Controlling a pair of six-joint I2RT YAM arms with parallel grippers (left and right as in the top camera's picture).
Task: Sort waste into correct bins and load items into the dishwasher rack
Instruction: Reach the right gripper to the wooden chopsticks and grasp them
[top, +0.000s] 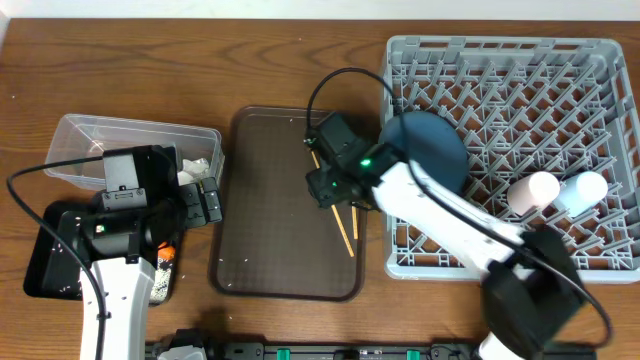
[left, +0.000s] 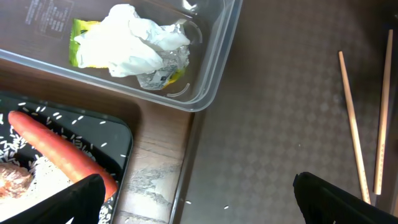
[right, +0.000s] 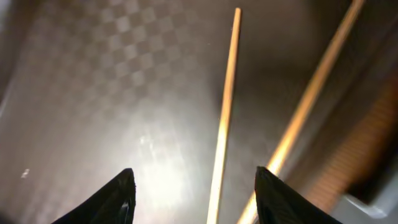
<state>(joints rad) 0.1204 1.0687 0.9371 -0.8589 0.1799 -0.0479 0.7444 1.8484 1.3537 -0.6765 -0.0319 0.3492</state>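
One chopstick (right: 226, 93) lies inside the parted right hand (right: 194, 179).

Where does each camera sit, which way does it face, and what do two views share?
Overhead: above the table, facing down on brown tray and dishwasher rack; both arms show.
Left wrist: on the left arm, facing down at clear tub and carrot; left gripper fingertips show.
Right wrist: low over the tray, facing chopsticks; right gripper fingertips show.
Shared: both wrist views show the chopsticks.
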